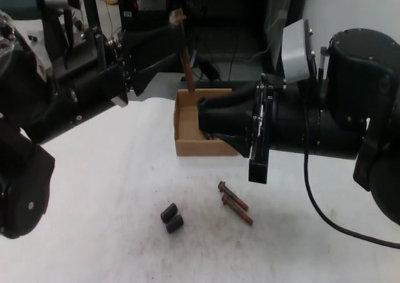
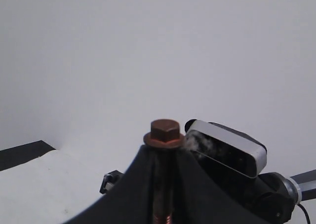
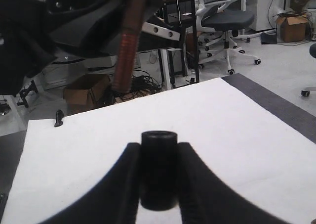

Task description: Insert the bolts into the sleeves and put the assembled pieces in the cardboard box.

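My left gripper (image 2: 163,157) is shut on a copper bolt (image 2: 164,133), whose hex head sticks out past the fingertips. In the high view this bolt (image 1: 185,58) hangs upright above the back left corner of the cardboard box (image 1: 186,147). My right gripper (image 3: 159,152) is shut on a black sleeve (image 3: 159,169) held upright, and the held bolt's threaded end (image 3: 127,51) is above and beyond it. That gripper (image 1: 215,117) sits over the box. Two loose bolts (image 1: 235,203) and two loose black sleeves (image 1: 170,218) lie on the white bench in front of the box.
The white bench cover (image 1: 94,189) ends in a dark strip (image 3: 276,103) at one side. Office chairs (image 3: 224,19) and a cardboard carton (image 3: 84,88) stand on the floor beyond the bench. The right arm's cable (image 1: 325,217) trails over the bench at the right.
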